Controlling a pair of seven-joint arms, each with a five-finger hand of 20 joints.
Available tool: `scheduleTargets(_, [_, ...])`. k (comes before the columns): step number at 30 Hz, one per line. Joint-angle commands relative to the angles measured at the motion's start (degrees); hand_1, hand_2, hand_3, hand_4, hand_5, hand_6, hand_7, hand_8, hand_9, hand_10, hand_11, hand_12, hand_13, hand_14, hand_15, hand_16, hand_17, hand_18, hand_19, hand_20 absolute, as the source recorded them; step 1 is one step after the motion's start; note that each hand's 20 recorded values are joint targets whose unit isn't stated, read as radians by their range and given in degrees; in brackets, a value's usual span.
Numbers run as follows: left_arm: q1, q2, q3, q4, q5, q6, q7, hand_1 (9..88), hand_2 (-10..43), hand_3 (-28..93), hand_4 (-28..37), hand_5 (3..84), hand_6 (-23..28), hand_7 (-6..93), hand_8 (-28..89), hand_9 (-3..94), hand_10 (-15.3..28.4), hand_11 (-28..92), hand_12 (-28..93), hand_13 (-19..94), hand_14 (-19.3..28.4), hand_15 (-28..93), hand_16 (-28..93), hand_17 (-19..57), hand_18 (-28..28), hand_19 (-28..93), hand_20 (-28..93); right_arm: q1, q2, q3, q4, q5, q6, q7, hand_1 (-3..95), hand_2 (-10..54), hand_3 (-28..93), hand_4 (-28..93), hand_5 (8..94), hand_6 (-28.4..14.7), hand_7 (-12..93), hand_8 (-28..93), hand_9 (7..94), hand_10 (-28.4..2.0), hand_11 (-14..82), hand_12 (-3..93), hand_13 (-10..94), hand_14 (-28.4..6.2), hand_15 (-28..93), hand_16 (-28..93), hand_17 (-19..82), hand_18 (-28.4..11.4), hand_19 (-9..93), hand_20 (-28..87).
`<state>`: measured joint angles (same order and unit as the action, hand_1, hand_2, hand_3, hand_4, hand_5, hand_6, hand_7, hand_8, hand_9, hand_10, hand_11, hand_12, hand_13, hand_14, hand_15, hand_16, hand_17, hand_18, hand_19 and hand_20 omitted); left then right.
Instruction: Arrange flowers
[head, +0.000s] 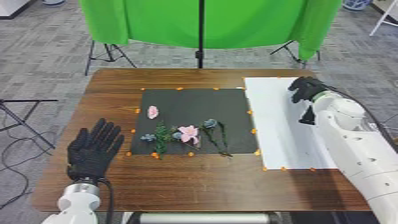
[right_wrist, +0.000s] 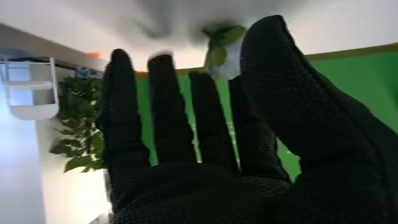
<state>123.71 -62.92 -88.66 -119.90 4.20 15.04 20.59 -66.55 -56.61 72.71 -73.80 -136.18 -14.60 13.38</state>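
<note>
1. On the dark mat (head: 182, 107) lie the flowers to arrange: a pink flower (head: 188, 133) at the near part, a green sprig (head: 163, 137) and a blue-grey flower (head: 210, 123) at its two sides, and a small pink bloom (head: 153, 112) farther and more to the left.

2. In the wrist view, a leafy piece (right_wrist: 220, 45) is near my fingertips. I cannot tell if it touches them.

3. My right hand (head: 306, 89) is at the far part of the white sheet (head: 277, 130), its fingers straight, the thumb apart from them.

4. I judge the step is the picking up of one piece from this sheet. If it lies well, the next move is to close on it softly, lift it, then carry it to the mat.

5. My left hand (head: 93, 152) is at the left part of the table (head: 195, 187), fingers straight and a little spread.

6. Orange marks line the mat and the sheet. Beyond the brown wood, a green cloth (head: 151, 22) hangs over grey carpet (head: 44, 55); the wrist view shows also a leafy plant (right_wrist: 80, 125).
</note>
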Motion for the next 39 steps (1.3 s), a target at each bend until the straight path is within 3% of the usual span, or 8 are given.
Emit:
scheduleTargets(1, [0.7, -0.36, 0.49, 0.07, 0.15, 0.07, -0.71, 29.4, 14.8, 78, -28.3, 45.8, 10.6, 10.9, -10, 39.6, 16.1, 23, 8, 29, 16.4, 40, -9, -8.7, 14.9, 39, 11, -1.6, -0.6, -0.6, 0.0, -0.5, 0.4, -0.1, 57.5, -9.5, 68, -28, 57.3, 4.6, 22, -17, 55.1, -9.5, 14.4, 14.6, 53, -7.6, 39, 19, 23, -19.3, 78, 32])
scheduleTargets(5, [1.2, -0.28, 0.29, -0.16, 0.07, 0.27, -0.61, 29.4, 15.0, 77, -28.3, 45.9, 10.6, 10.9, -10, 39.7, 16.1, 23, 8, 29, 16.5, 40, -9, -8.6, 14.9, 39, 11, -2.8, -0.3, -1.1, -0.4, -1.8, 2.9, 0.2, 64.8, -9.5, 53, -28, 63.4, 3.4, 23, -12, 62.2, -10.9, 23.7, 17.6, 56, -6.2, 48, 31, 25, -18.7, 80, 37])
scheduleTargets(8, [1.4, -0.13, 0.08, -0.29, 0.12, 0.14, -0.49, 29.4, 15.0, 77, -28.3, 45.9, 10.6, 11.0, -10, 39.7, 16.1, 23, 8, 29, 16.5, 40, -9, -8.6, 14.9, 39, 11, -3.7, 0.4, -1.6, -1.7, -0.9, 6.5, 1.2, 67.0, -9.5, 51, -28, 68.3, 2.2, 29, -7, 72.7, -9.5, 13.7, 35.4, 59, -6.3, 52, 34, 26, -18.7, 80, 39])
scheduleTargets(10, [1.4, -0.05, -0.02, -0.31, 0.08, 0.21, -0.36, 29.3, 15.1, 77, -28.3, 45.9, 10.6, 11.1, -10, 39.7, 16.0, 23, 8, 29, 16.5, 40, -9, -8.6, 14.9, 39, 11, -4.3, 1.0, -1.9, -3.4, 0.0, 8.3, 1.8, 65.9, -9.5, 54, -28, 70.3, 2.1, 32, -7, 75.9, -9.4, 13.2, 38.8, 60, -6.4, 53, 36, 26, -18.9, 80, 39])
scheduleTargets(16, [2.2, 0.02, -0.75, -0.73, -0.20, 0.50, 0.33, 29.3, 15.2, 77, -28.3, 46.0, 10.7, 11.0, -10, 39.7, 16.1, 23, 8, 29, 16.5, 40, -9, -8.6, 14.9, 39, 11, -6.8, 2.7, -2.1, -13.9, 5.2, 10.8, 3.4, 63.7, -9.5, 59, -28, 70.4, 1.9, 32, -7, 76.8, -9.6, 13.3, 39.3, 61, -6.4, 54, 37, 27, -19.5, 81, 39])
scheduleTargets(22, [1.9, -0.11, -1.86, -0.72, 0.01, 1.13, 0.61, 29.3, 15.2, 77, -28.3, 46.0, 10.7, 11.0, -10, 39.7, 16.1, 23, 8, 29, 16.5, 40, -9, -8.7, 14.9, 39, 11, -10.2, 4.4, -2.6, -26.1, 7.9, 6.2, 4.9, 61.7, -9.5, 62, -28, 70.0, 1.1, 31, -7, 76.5, -10.3, 13.2, 39.0, 60, -7.4, 55, 36, 27, -20.0, 81, 39])
scheduleTargets(29, [1.8, -0.17, -2.40, -0.65, 0.11, 1.57, 0.14, 29.3, 15.3, 78, -28.3, 46.1, 10.6, 11.0, -10, 39.8, 16.0, 23, 8, 29, 16.4, 40, -10, -8.7, 14.9, 39, 11, -18.7, 4.7, -2.0, -35.6, 6.5, 3.8, 3.5, 60.2, -9.5, 64, -28, 70.0, 0.6, 29, -6, 75.8, -10.8, 12.5, 38.3, 60, -7.8, 56, 35, 26, -20.7, 81, 37])
scheduleTargets(39, [1.7, -0.37, -2.44, -0.54, -0.04, 2.18, -0.59, 29.3, 15.3, 78, -28.3, 46.2, 10.7, 11.0, -10, 40.0, 16.1, 23, 8, 29, 16.4, 40, -10, -8.7, 14.9, 39, 11, -23.8, 2.3, -5.9, -36.8, -3.6, 2.4, -2.2, 60.4, -9.5, 64, -28, 69.3, 0.5, 27, -6, 74.6, -10.8, 12.5, 37.8, 59, -7.9, 56, 35, 26, -20.8, 81, 37])
